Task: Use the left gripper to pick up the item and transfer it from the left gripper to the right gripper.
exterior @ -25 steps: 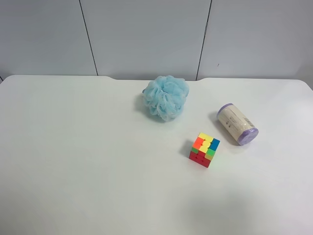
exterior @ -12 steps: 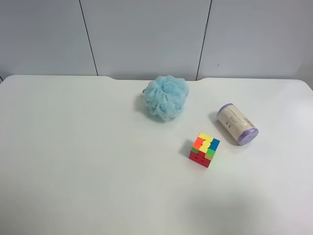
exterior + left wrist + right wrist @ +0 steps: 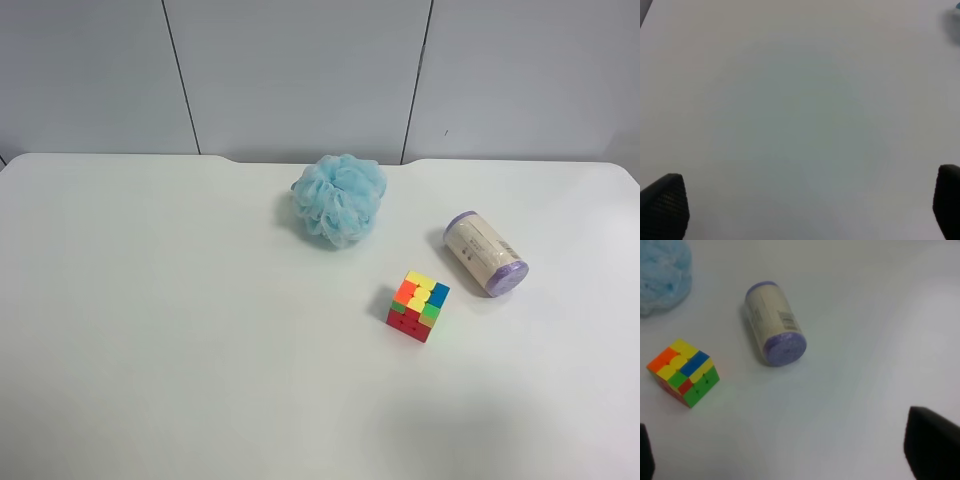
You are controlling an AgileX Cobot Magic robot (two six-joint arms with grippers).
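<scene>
The item [image 3: 485, 253] is a small roll with a cream printed label and purple ends. It lies on its side on the white table [image 3: 150, 300], at the right of the exterior high view. It also shows in the right wrist view [image 3: 774, 322]. No arm shows in the exterior high view. My right gripper [image 3: 790, 455] is open and empty; its fingertips [image 3: 932, 445] show wide apart, well short of the item. My left gripper [image 3: 805, 210] is open and empty over bare table; its fingertips [image 3: 665, 202] show wide apart. The item is out of the left wrist view.
A light-blue mesh bath puff [image 3: 339, 199] sits near the table's far edge; it also shows in the right wrist view [image 3: 662, 272]. A multicoloured puzzle cube [image 3: 419, 305] lies beside the item; it also shows in the right wrist view [image 3: 684, 371]. A grey panelled wall [image 3: 300, 70] stands behind.
</scene>
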